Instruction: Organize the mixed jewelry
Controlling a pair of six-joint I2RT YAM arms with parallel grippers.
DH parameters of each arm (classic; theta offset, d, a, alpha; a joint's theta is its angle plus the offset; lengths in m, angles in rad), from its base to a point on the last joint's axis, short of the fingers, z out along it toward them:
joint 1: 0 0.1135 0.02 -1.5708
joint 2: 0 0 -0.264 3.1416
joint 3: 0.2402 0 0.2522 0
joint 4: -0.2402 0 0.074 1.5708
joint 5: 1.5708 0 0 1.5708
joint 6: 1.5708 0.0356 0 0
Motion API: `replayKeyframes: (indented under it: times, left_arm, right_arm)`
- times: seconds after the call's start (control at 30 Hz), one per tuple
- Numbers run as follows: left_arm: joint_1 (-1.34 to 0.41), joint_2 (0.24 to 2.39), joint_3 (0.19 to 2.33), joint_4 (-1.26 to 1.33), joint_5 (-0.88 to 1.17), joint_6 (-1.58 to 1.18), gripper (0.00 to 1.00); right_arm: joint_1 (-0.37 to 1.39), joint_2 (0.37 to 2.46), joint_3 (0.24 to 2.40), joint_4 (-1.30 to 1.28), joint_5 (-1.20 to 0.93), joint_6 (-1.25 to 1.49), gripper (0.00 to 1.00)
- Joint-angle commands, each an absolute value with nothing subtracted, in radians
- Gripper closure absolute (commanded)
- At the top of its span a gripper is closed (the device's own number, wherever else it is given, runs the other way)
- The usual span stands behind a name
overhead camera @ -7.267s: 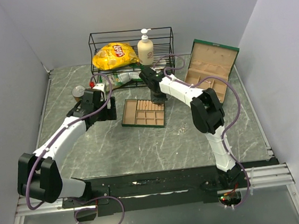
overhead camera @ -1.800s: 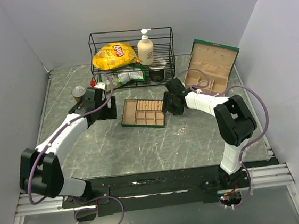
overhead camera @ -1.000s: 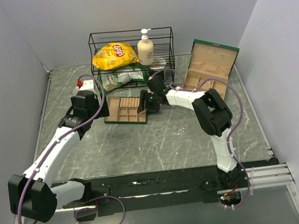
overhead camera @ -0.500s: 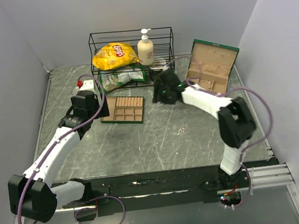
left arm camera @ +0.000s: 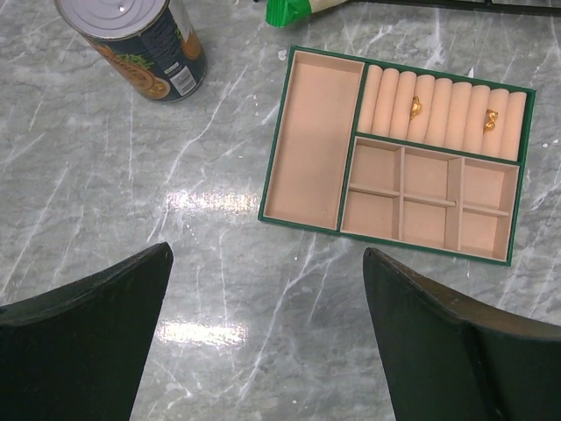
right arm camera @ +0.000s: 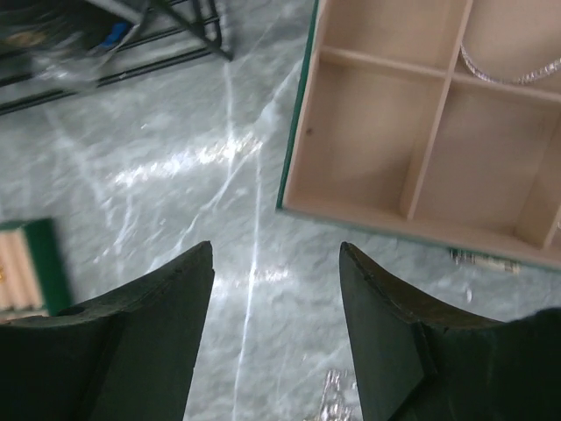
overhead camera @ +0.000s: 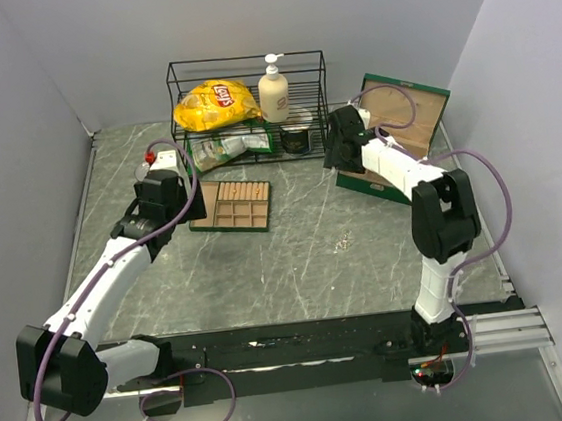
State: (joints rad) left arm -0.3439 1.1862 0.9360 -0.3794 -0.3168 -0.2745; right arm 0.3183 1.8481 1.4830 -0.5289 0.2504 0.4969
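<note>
Left hand [left arm camera: 266, 254] released, empty, above the surface [left arm camera: 131, 175]. Tray [left arm camera: 307, 140] lies just ahead, two gold rings [left arm camera: 415, 107] in its roll slots. Right hand [right arm camera: 274, 247] released, empty, over the near corner of the box [right arm camera: 351, 149], with a chain [right arm camera: 517, 75] in one compartment.

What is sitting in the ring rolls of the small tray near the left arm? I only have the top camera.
Observer: The left wrist view shows two gold rings slotted into the rolls of the tray.
Operator: Anything in its small compartments?
Observer: No, all six look empty, and so does the long one.
Operator: What about over on the right?
Observer: The right wrist view shows a silver chain lying in a far compartment of the jewelry box; the nearest compartment is empty.
</note>
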Motion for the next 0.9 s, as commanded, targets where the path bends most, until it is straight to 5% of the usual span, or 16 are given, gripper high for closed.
replayKeyframes:
  times: [0.0,0.4,0.63,0.87]
  left_arm:
    - [-0.347,1.189,0.937,-0.362,-0.322,-0.281,0.04]
    - [-0.348,1.207,0.942,-0.364,-0.308,-0.279,0.04]
    - [-0.347,1.213,0.945,-0.367,-0.304,-0.281,0.04]
    - [-0.348,1.218,0.946,-0.371,-0.301,-0.279,0.04]
  right_arm:
    - [0.287,1.919,1.6,-0.549,0.262,0.456,0.34]
    - [0.267,2.048,1.665,-0.592,0.222,0.408,0.43]
    - [0.267,1.967,1.484,-0.508,0.158,0.428,0.71]
    - [0.298,1.85,1.289,-0.454,0.103,0.451,0.78]
